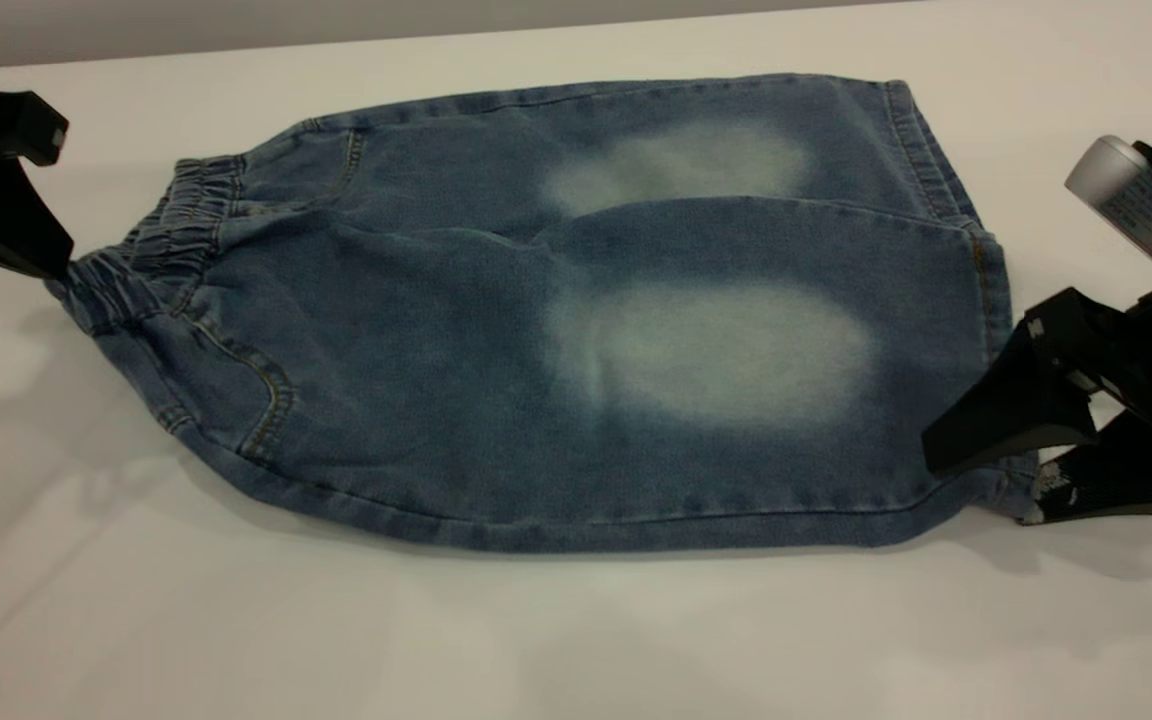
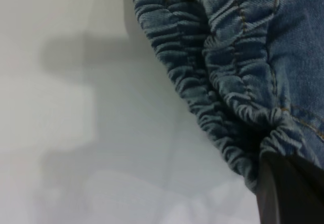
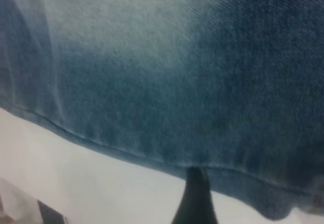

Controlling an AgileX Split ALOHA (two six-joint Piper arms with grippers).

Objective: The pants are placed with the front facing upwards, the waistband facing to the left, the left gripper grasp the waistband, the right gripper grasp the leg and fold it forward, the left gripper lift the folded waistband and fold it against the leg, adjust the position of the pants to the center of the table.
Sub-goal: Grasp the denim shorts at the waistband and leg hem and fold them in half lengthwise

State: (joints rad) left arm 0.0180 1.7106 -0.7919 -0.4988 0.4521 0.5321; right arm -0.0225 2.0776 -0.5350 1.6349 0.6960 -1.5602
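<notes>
white-grey and matte, the table [image 1: 576, 640] fills the scene, bare along its near edge and marked only by soft shadows. on it lie the pants [image 1: 556, 330], short blue denim spread flat, front up. the near leg has a stitched side seam curving along the near edge and a pale, faded oval patch across the thigh; the far leg lies behind it with a smaller pale patch of the same kind.

at the near right corner, the right gripper [image 1: 1006, 478] sits at the hem of the near leg. its black angular fingers are open around the denim there, one above the cloth and one, with whitish scuffs, below it against the table. the right wrist view shows woven denim close up and a dark finger [image 3: 195, 198] meeting the hem edge. a white-grey cylinder of the wrist stands behind it.

at the left end, the waistband [image 1: 161, 245] is a darker, gathered, ruffled elastic band, the narrow end of the pants. the left gripper [image 1: 61, 270], matte black, touches its near corner; the left wrist view shows a dark finger [image 2: 288, 191] pressed on the ruffles, closed on the band.
</notes>
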